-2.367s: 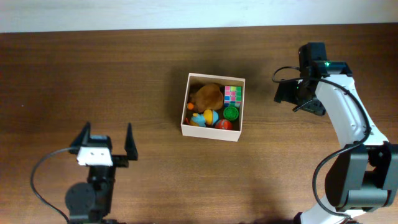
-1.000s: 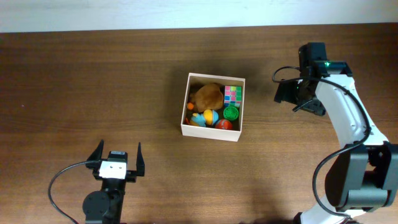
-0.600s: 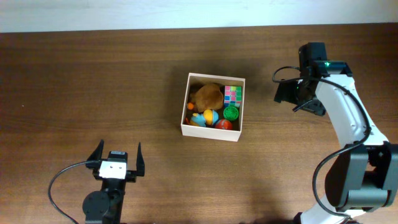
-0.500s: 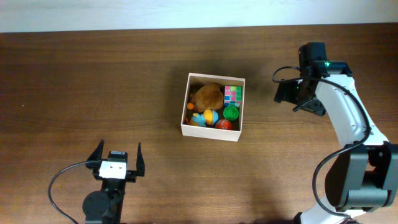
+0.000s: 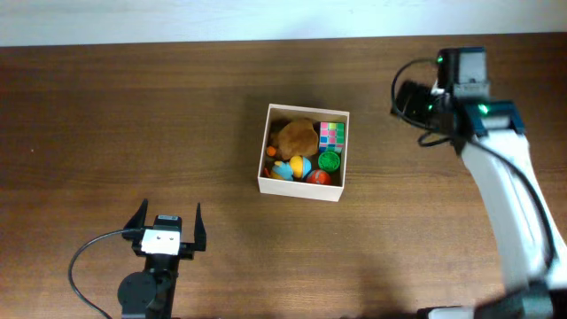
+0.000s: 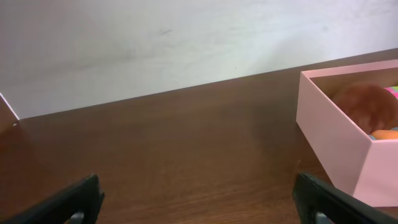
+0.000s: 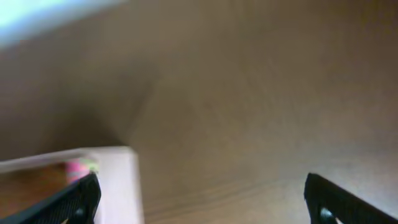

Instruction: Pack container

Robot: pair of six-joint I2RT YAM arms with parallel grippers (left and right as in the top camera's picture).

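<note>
Square thin-walled white container (image 5: 301, 187) on the dark wood-grain bench (image 5: 133, 115): fuzzy brown plush (image 5: 297, 136) and a colourful grid cube (image 5: 332, 134) inside. Left gripper (image 5: 167, 216) and right gripper (image 7: 200, 198) both spread wide, empty.

The table (image 5: 133, 115) is of dark brown wood, and its grain runs from the left edge to the right edge. Along its far edge stands a plain white wall (image 6: 186, 43) with a few faint grey marks on it. The light is soft and even, and the wood shows only a mild sheen. In the right wrist view the wood is blurred and looks paler, with a bright strip above it.
</note>
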